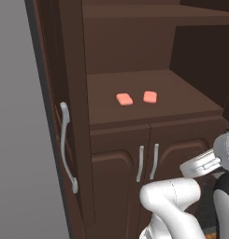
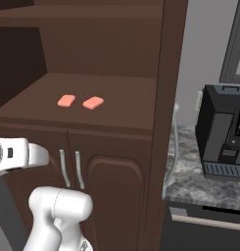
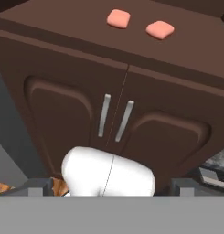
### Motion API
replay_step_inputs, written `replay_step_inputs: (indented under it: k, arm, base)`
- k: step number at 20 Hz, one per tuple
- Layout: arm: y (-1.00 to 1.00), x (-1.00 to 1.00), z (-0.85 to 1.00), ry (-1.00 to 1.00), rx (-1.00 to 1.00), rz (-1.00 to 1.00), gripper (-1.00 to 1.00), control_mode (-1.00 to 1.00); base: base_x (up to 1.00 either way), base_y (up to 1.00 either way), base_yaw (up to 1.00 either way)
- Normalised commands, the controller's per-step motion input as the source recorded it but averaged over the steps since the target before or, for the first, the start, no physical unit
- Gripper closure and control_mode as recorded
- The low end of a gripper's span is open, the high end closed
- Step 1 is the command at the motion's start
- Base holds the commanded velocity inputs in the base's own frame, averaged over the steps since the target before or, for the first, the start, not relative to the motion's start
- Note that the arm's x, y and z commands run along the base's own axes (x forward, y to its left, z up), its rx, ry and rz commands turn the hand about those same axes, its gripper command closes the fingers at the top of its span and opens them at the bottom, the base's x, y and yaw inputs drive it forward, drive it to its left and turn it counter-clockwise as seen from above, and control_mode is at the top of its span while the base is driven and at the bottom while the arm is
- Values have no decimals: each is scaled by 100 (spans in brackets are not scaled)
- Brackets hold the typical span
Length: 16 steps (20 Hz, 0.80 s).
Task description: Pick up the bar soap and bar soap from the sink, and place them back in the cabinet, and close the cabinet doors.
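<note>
Two bar soaps (image 1: 124, 99) (image 1: 150, 96) on cabinet shelf (image 1: 181, 88) — right base view adds coffee machine (image 2: 222, 132); jaw state unclear.

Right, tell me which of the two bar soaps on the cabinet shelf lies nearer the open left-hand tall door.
The left bar soap, seen from the left base view. It lies closer to the open door with the long silver handle; the other bar soap lies to its right, apart from it.

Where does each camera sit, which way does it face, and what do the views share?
Left base view: behind the arm's left, facing the cabinet; white arm at lower right.
Right base view: behind its right; arm at lower left, coffee machine right.
Hand view: on the hand, facing the lower doors.
Shared: both soaps on the shelf.
</note>
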Motion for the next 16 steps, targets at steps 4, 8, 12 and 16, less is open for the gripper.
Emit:
replay_step_inputs:
  k: [4,8,12,16]
  arm:
    - [6,-50,0,-4,-21,8,-100,-100]
    - [16,-41,0,-3,-24,11,-100,-100]
    - [10,-35,0,-3,-18,25,-100,-100]
    - [5,-33,0,-1,-14,36,-100,-100]
  base:
    - [0,0,0]
    - [0,0,0]
    - [0,0,0]
    - [0,0,0]
